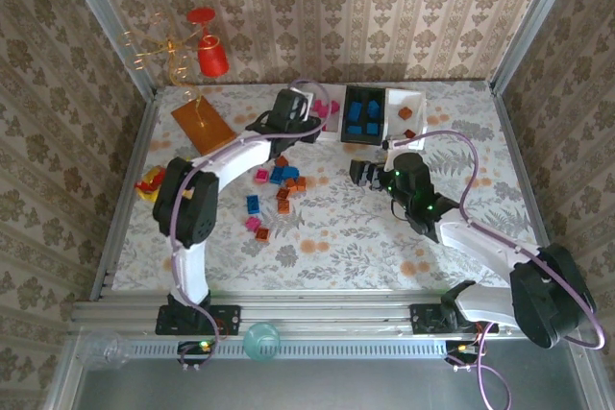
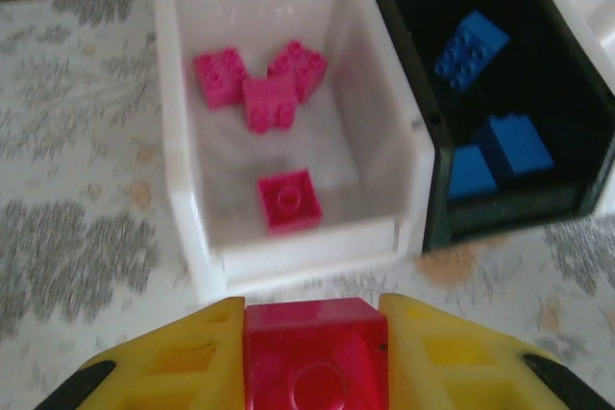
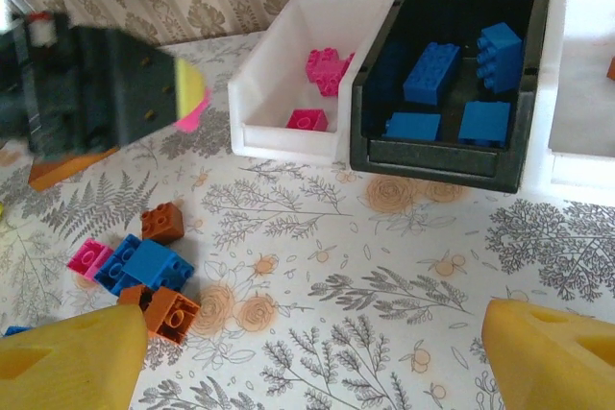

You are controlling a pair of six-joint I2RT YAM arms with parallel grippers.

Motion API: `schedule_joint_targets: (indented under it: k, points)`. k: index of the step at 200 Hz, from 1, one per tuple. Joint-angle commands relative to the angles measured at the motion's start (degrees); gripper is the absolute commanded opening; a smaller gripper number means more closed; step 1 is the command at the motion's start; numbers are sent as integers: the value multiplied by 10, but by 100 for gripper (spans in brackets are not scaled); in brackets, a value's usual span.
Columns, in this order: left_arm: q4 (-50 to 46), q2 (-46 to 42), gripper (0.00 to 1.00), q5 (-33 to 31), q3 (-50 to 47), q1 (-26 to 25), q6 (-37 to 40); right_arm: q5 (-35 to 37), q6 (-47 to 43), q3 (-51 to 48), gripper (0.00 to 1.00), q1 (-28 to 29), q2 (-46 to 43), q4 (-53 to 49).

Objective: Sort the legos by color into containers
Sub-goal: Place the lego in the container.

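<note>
My left gripper (image 2: 312, 357) is shut on a pink lego (image 2: 312, 348), just short of the near wall of a white tray (image 2: 183, 122) that holds several pink legos (image 2: 288, 201). Beside it on the right stands a black tray (image 2: 442, 199) with blue legos (image 2: 471, 45). From above, the left gripper (image 1: 288, 110) hovers by the trays. My right gripper (image 3: 312, 352) stands open over bare tablecloth; seen from above, the right gripper (image 1: 363, 172) is below the black tray (image 1: 364, 110). A loose pile of blue, pink and brown-orange legos (image 1: 281, 184) lies mid-table.
A second white tray (image 1: 408, 114) with a brown-orange brick sits right of the black one. An orange-brown board (image 1: 202, 122) lies at the back left, red and yellow toys (image 1: 149, 182) at the left edge. A red cup (image 1: 210, 55) hangs on a gold wire stand at the back left.
</note>
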Motion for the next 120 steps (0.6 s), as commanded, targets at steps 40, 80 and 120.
schedule_joint_targets:
  k: [40,80,120]
  points:
    - [-45,165,36,-39,230,3,65,24,3,-8,92,3,-43,-39]
    - [-101,214,45,-59,339,3,93,31,8,-22,92,3,-58,-42]
    - [-99,155,60,-57,295,1,94,33,11,-29,92,3,-69,-46]
